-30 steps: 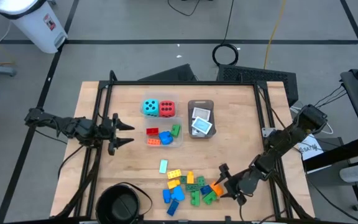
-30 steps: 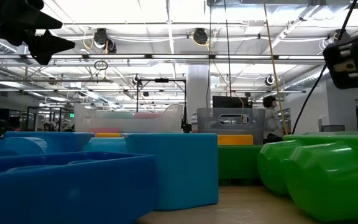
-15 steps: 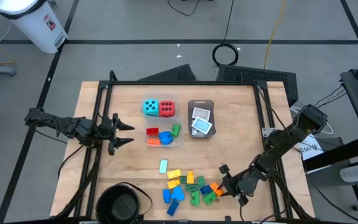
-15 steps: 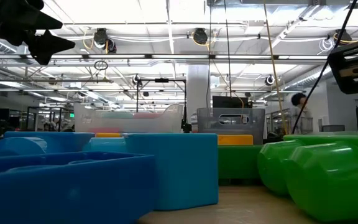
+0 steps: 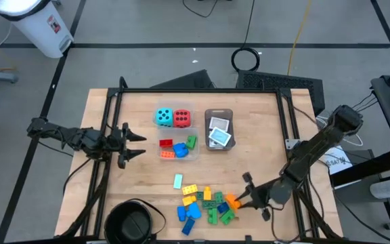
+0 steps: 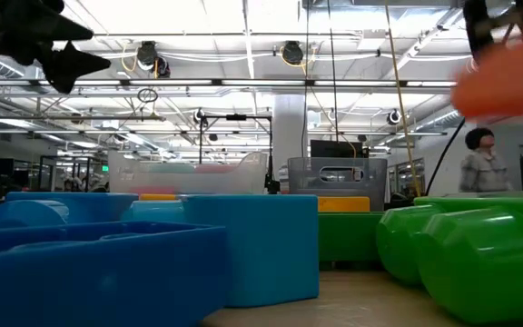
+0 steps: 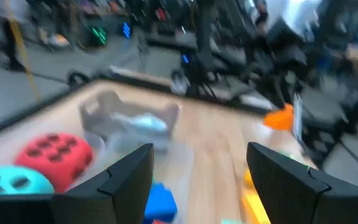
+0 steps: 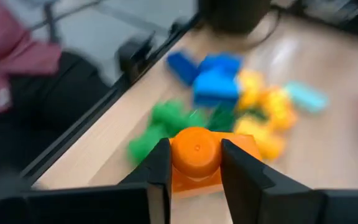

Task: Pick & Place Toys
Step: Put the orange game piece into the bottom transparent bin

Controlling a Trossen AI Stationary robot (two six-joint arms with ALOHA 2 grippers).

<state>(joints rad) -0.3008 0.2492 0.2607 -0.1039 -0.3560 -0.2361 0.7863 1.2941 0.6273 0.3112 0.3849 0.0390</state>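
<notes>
My right gripper (image 5: pixel 241 202) is shut on an orange brick (image 8: pixel 196 157) at the right edge of a pile of small bricks (image 5: pixel 202 203) near the table's front edge. The brick shows as an orange blur (image 6: pixel 502 86) in the low view. My left gripper (image 5: pixel 135 142) hangs open at the table's left side, touching nothing. The teal die (image 5: pixel 163 116) and the red die (image 5: pixel 181 118) rest side by side in a clear plastic tub at the back. White cards lie in a grey tray (image 5: pixel 219 114). My right gripper pinches the orange brick between its two fingers (image 8: pixel 159 167), one on each of two opposite sides (image 8: pixel 178 163). The fingers come slanting down from the table's right side. The brick is lifted clear above the pile, a round stud (image 8: pixel 196 148) facing the wrist camera.
A clear tub (image 5: pixel 179 148) holding a few bricks stands in front of the dice. A lone teal brick (image 5: pixel 178 180) lies between tub and pile. A round black bowl (image 5: pixel 133 222) sits at the near left corner. Bare wood lies on the right half.
My right gripper has shut on the orange brick at the pile's right edge and has risen with it, lifting it clear of the table. In the low view the brick now shows high at the right.
</notes>
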